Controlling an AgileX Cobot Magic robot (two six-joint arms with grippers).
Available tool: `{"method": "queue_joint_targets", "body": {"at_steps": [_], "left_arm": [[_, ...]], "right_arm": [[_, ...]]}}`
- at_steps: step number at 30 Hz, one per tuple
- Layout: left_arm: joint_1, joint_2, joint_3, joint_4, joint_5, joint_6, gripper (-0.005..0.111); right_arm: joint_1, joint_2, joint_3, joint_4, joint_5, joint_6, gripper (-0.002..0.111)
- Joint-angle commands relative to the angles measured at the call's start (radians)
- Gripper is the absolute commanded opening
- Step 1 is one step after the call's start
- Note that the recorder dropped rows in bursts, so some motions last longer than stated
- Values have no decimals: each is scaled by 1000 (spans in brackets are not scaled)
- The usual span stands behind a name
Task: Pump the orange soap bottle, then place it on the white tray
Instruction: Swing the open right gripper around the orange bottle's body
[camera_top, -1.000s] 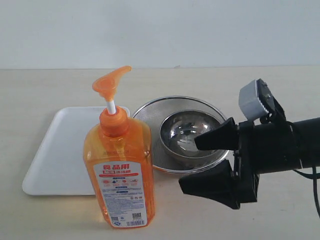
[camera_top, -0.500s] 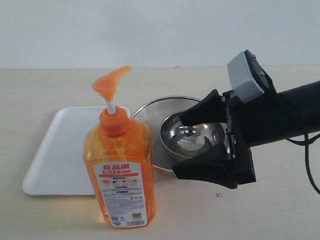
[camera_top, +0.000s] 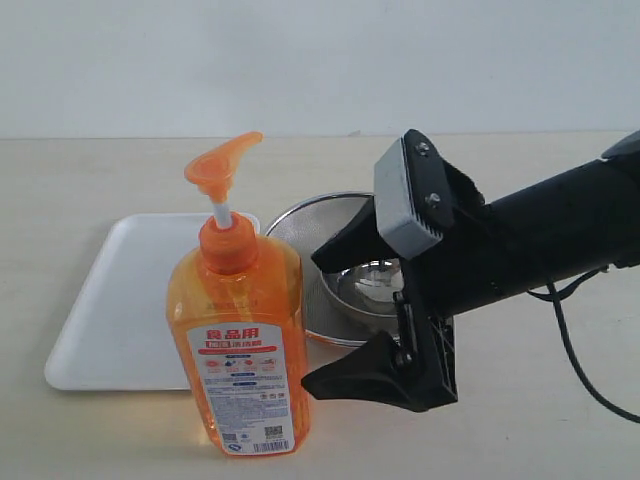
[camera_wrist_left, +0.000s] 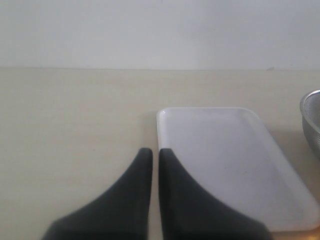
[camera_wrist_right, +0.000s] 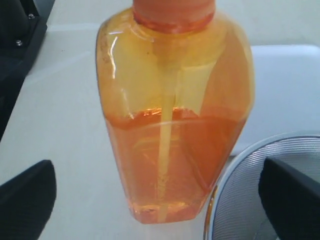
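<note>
The orange soap bottle (camera_top: 245, 340) stands upright on the table, its orange pump head (camera_top: 222, 165) raised on a white stem. It stands in front of the near right corner of the white tray (camera_top: 115, 300), not on it. My right gripper (camera_top: 310, 324) is open just to the right of the bottle's body, one finger above the other, apart from it. In the right wrist view the bottle (camera_wrist_right: 175, 125) fills the space ahead of the wide-set right gripper (camera_wrist_right: 160, 200). My left gripper (camera_wrist_left: 154, 152) is shut and empty, above the table, well short of the tray (camera_wrist_left: 225, 160).
A round steel mesh strainer (camera_top: 300, 225) holding a steel bowl (camera_top: 365, 285) sits right of the tray, under the right arm. Its rim (camera_wrist_right: 250, 200) shows by the bottle's base. A black cable (camera_top: 575, 350) trails from the right arm.
My right gripper has swung left across the strainer toward the bottle and now stands just beside it, still open. The bottle and tray have not moved.
</note>
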Motion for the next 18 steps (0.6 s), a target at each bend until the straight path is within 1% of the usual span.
{"method": "queue_joint_targets", "body": {"at_steps": [1,11,13,15,17,18], "left_arm": [[1,-1,4,0,-1,3,5],[1,-1,4,0,-1,3,5],[1,-1,4,0,-1,3,5],[1,-1,4,0,-1,3,5],[1,-1,4,0,-1,3,5],[1,-1,4,0,-1,3,5]], "right_arm": [[10,9,-21,20,-15,-11,104],[10,152,-130,29,74,-11,104],[30,167,-145,30,71,-11,104],[68,186,-162,28,57,-11,104],[118,207,-170,28,6,-11,104],[124,211,-170,28,6,-11,104]]}}
